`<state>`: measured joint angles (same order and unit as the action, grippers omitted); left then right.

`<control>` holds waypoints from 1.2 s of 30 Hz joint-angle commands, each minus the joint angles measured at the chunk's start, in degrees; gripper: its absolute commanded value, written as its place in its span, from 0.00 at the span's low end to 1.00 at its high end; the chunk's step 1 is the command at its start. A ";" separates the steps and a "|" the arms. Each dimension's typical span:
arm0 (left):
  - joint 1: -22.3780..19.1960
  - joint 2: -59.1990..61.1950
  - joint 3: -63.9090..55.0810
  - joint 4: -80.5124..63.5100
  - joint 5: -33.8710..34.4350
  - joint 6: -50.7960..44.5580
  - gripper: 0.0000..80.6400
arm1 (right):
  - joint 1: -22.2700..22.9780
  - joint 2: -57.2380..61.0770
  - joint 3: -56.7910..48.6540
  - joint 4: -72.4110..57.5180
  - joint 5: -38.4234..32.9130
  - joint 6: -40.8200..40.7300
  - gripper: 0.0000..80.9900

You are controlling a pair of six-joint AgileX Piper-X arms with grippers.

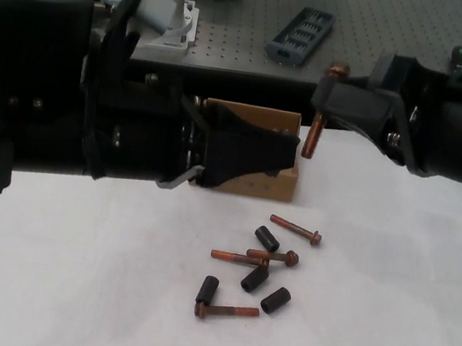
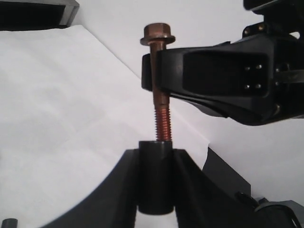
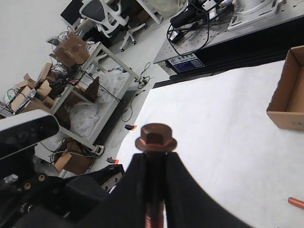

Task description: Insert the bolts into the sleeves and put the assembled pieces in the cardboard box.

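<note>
Currently in left gripper (image 2: 156, 164): my two fingers clamp a black sleeve (image 2: 154, 187), held upright with its open mouth just above the fingertips.
Right gripper (image 3: 153, 164): my fingers pinch a copper-coloured bolt (image 3: 155, 138) by the shank just under its flanged head, thread pointing down.
Bolt to sleeve: in the left wrist view the threaded tip meets the sleeve's mouth and lines up with it; I cannot tell whether it has entered.
Cardboard box (image 1: 261, 115): on the far side of the sheet, just behind my left gripper, which covers much of its front in the high view. The held bolt hangs just beside its right wall.
Loose bolts (image 1: 296, 229): four, lying flat on the sheet, nearer than the box.
Loose sleeves (image 1: 266, 238): four, mixed among those bolts, some touching them.
White sheet (image 1: 385, 298): covers the near bench, bare to the right of the pile and along the near side.
Perforated bench (image 1: 235, 19): beyond the sheet's far edge, carrying a ribbed case (image 1: 300, 35) well apart from both grippers.
</note>
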<state>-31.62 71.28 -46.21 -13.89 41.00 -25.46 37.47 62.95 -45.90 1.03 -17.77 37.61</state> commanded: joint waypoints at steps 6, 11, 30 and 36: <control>0.06 -0.85 -0.35 -2.90 5.23 -1.58 0.01 | 0.02 -0.84 -0.17 -3.95 -1.06 -1.40 0.04; 0.06 -0.85 -0.35 -6.13 5.23 -3.25 0.01 | 0.02 -0.84 -0.17 -4.53 -1.52 -0.78 0.04; 0.06 -0.85 -0.35 -4.97 6.47 -4.12 0.01 | -0.34 -0.84 -0.17 -5.07 -2.92 -0.77 0.04; 0.06 -0.85 -0.35 -3.69 6.47 -3.71 0.01 | -0.34 -0.84 -0.17 -5.31 -2.92 -0.77 0.04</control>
<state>-31.62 71.28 -46.21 -17.25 46.93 -28.48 37.47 62.95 -45.90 -3.20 -20.37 36.94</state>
